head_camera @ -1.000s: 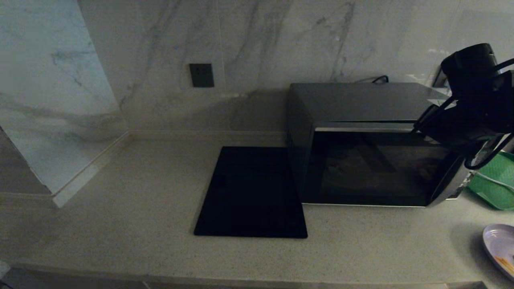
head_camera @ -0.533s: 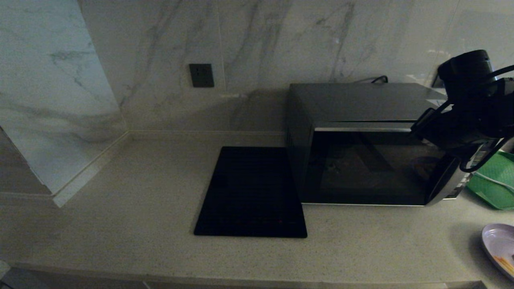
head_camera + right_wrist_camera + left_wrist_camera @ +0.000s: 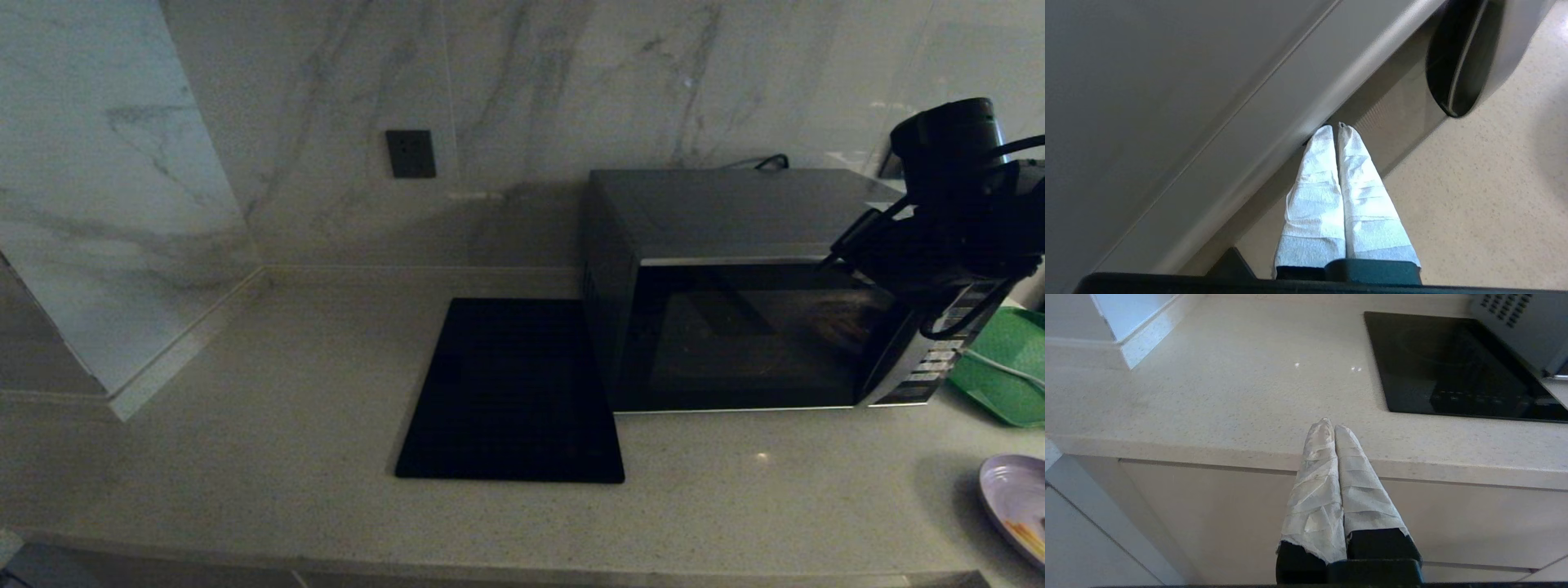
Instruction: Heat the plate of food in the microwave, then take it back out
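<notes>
The silver-grey microwave (image 3: 735, 245) stands at the back right of the counter, and its dark glass door (image 3: 743, 339) looks flush with the body. My right gripper (image 3: 1336, 130) is shut and empty, its wrapped tips touching the door's upper right edge beside the button panel (image 3: 927, 359). In the head view my right arm (image 3: 947, 237) covers that corner. The lilac-pink plate of food (image 3: 1016, 506) lies on the counter at the near right, cut off by the picture's edge, orange sticks on it. My left gripper (image 3: 1331, 426) hangs shut and empty at the counter's front edge.
A flat black square slab (image 3: 510, 392) lies on the counter just left of the microwave. A green tray (image 3: 1000, 376) sits to the right of the microwave, behind the plate. Marble walls close the back and left, with a dark outlet (image 3: 410, 153).
The microwave door, ajar a second ago, has swung in against the body and the button panel now shows. My right arm moved inward with it. The plate has not moved.
</notes>
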